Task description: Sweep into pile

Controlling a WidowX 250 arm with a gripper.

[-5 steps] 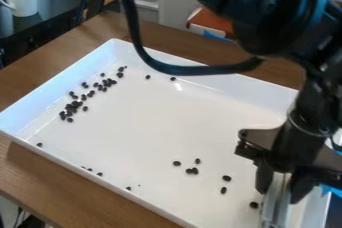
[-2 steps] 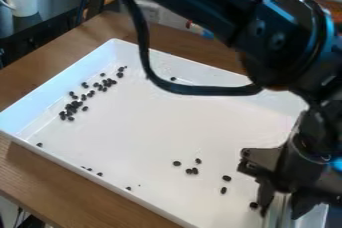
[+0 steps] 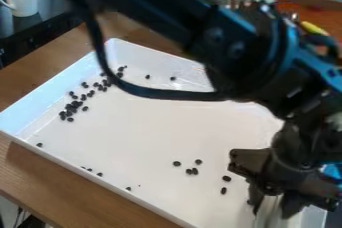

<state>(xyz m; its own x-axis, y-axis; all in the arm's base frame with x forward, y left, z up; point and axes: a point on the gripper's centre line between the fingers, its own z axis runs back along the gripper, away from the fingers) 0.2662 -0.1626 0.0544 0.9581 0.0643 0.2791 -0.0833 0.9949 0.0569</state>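
Wooden bench, white tray. Your fingers grip a pale tool; sweep low, slow, nudging stray beans toward the main cluster.

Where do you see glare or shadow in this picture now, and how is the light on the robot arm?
Camera view: pale glare on the inside of the white tray's far wall; a darker, shadow-like band on the wooden table beside the tray's near edge; the arm mostly dark, with a few bright highlights.
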